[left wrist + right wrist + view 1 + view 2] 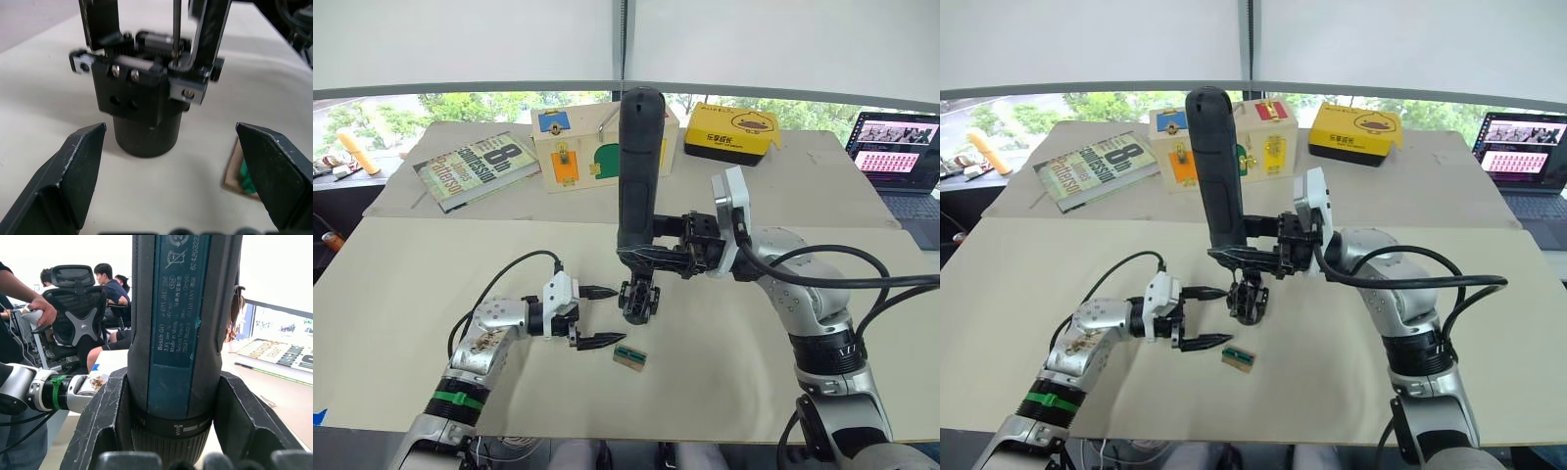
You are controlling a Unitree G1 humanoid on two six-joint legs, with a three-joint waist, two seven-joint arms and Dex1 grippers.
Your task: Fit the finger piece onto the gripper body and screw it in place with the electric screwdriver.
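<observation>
Screwdriver [639,166] stands upright in the right gripper [658,255], whose fingers clamp its barrel, bit pointing down into the top of the gripper body [638,300]. That body sits on the table [401,294] near the middle, directly under the tool. Left gripper [599,315] is moving just beside the body on its left, fingers spread apart and holding nothing. Close by the lower finger lies a small green-and-tan block [629,357]. I cannot make out the finger piece separately.

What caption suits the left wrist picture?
Open left claw facing the gripper body, screwdriver bit lowered onto it.
</observation>
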